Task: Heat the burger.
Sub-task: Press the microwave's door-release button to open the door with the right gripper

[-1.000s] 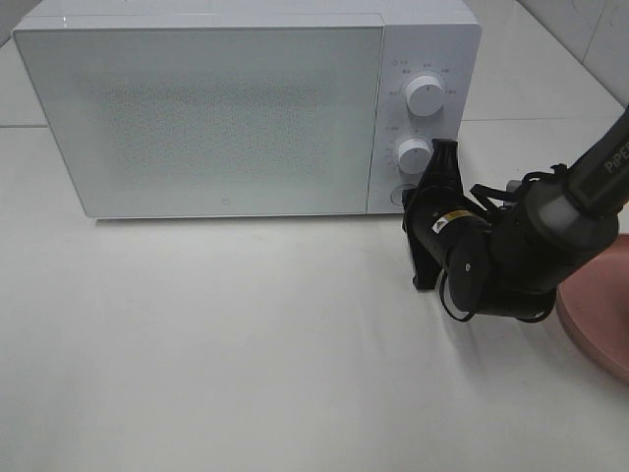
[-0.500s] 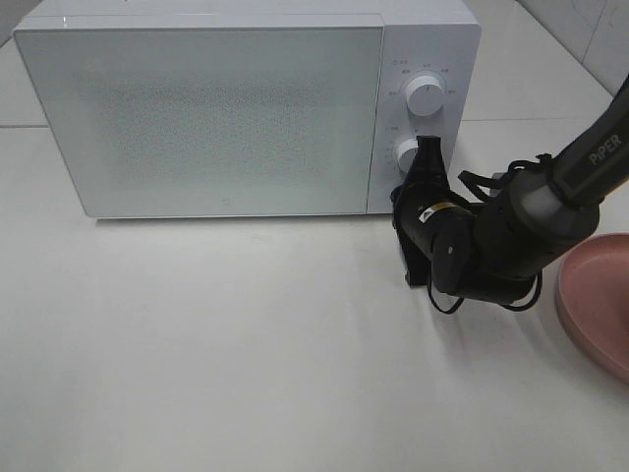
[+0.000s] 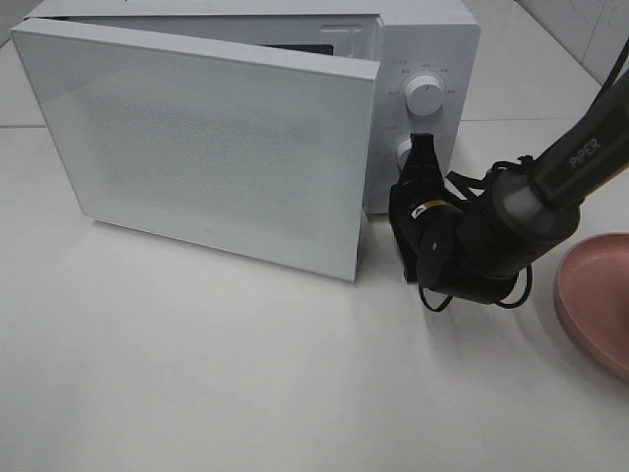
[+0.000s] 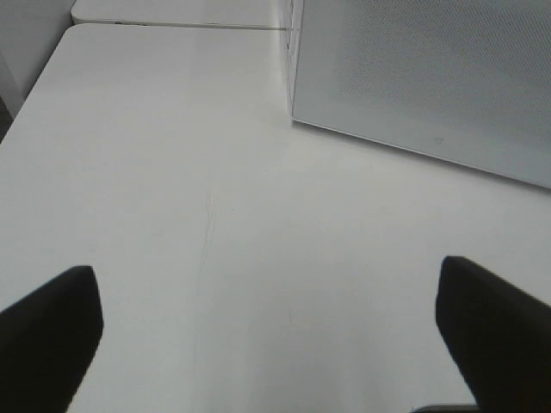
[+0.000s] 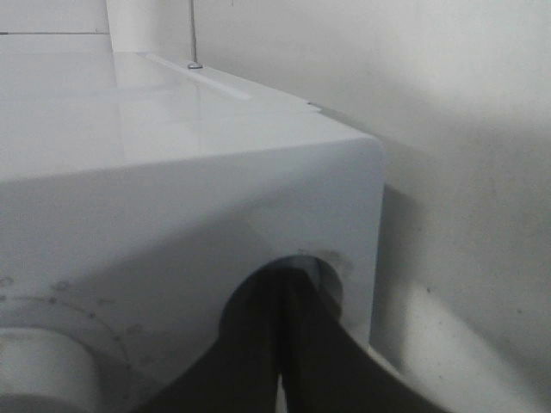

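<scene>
The burger is not in view in any frame. The white microwave point(image 3: 432, 39) stands at the back of the table, its door point(image 3: 206, 147) swung partly open on its left hinge. Only a sliver of the inside shows. My right gripper point(image 3: 401, 195) is shut with nothing held, its tips against the round button point(image 5: 331, 275) at the bottom of the control panel, below two knobs point(image 3: 425, 93). My left gripper point(image 4: 275, 344) is open and empty over bare table, with the microwave door point(image 4: 430, 77) a little ahead of it. It does not show in the high view.
A round pink plate point(image 3: 595, 295) lies at the right edge of the table, beside my right arm. The open door's free corner juts out over the table toward the front, near my right gripper. A tiled wall corner shows at the back right.
The microwave door was flush shut and has now sprung open toward the front. My right gripper slid left and in against the lower panel. The left gripper stays as wide open as before.
</scene>
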You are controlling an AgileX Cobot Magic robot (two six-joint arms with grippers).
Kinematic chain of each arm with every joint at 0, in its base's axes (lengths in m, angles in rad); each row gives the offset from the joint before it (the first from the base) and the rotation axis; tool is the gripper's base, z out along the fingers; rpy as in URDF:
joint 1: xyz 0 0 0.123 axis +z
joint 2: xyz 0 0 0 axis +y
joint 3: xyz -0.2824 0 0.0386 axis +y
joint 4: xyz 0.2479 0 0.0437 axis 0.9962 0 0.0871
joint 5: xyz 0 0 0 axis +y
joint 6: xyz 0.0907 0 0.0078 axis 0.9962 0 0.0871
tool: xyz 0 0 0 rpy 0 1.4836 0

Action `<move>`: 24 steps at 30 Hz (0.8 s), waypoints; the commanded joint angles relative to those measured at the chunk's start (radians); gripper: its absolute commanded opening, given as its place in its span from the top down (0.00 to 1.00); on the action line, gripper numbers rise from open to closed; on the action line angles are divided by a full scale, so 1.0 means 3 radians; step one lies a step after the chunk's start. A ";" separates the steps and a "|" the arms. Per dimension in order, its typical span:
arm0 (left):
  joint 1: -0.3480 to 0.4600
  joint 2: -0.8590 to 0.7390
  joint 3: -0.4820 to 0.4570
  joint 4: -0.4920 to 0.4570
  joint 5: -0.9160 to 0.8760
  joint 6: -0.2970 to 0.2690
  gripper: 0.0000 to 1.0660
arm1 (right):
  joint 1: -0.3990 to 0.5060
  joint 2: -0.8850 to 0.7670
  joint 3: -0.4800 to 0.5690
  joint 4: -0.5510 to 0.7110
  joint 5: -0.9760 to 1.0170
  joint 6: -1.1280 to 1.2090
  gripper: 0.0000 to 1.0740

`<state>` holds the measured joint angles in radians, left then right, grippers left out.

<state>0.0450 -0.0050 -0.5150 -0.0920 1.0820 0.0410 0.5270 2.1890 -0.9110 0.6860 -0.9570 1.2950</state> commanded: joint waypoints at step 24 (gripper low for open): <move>-0.0003 -0.0057 -0.0003 -0.0017 -0.0043 -0.0007 0.08 | -0.0107 -0.0133 -0.0157 -0.0273 -0.0673 0.0003 1.00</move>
<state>0.0450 -0.0050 -0.5150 -0.0920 1.0820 0.0410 0.5300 2.1850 -0.9100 0.6910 -0.9580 1.2970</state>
